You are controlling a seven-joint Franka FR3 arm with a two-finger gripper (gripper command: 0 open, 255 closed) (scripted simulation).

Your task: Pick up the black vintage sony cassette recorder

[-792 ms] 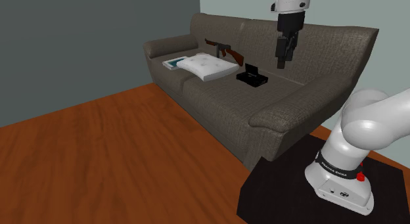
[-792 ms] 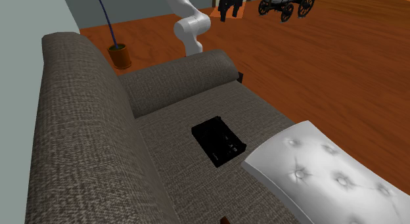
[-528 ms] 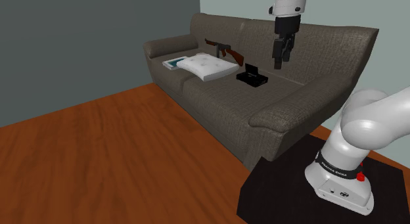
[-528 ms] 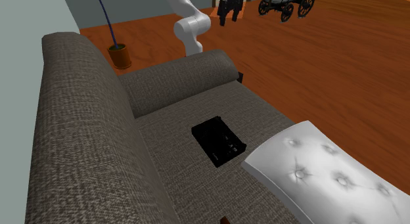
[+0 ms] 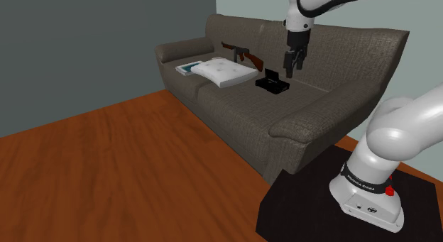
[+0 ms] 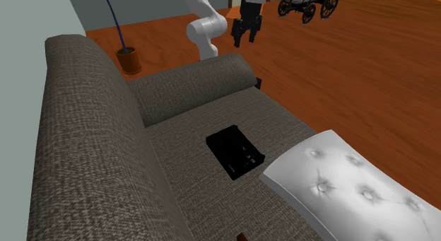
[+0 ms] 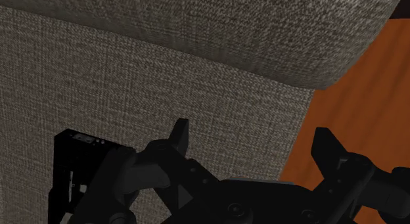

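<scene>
Since the gripper, spread wide and empty, hangs above the sofa off to one side of the recorder, a straight descent would likely miss it.

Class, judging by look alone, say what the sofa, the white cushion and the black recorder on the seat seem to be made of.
Sofa: coarse woven fabric, matt grey-brown; a speckled weave shows. White cushion: probably leather or vinyl; smooth, faintly shiny, with buttoned dimples. Black recorder: likely hard plastic; flat, sharp-edged, with small glints, though too dark to be sure.
</scene>
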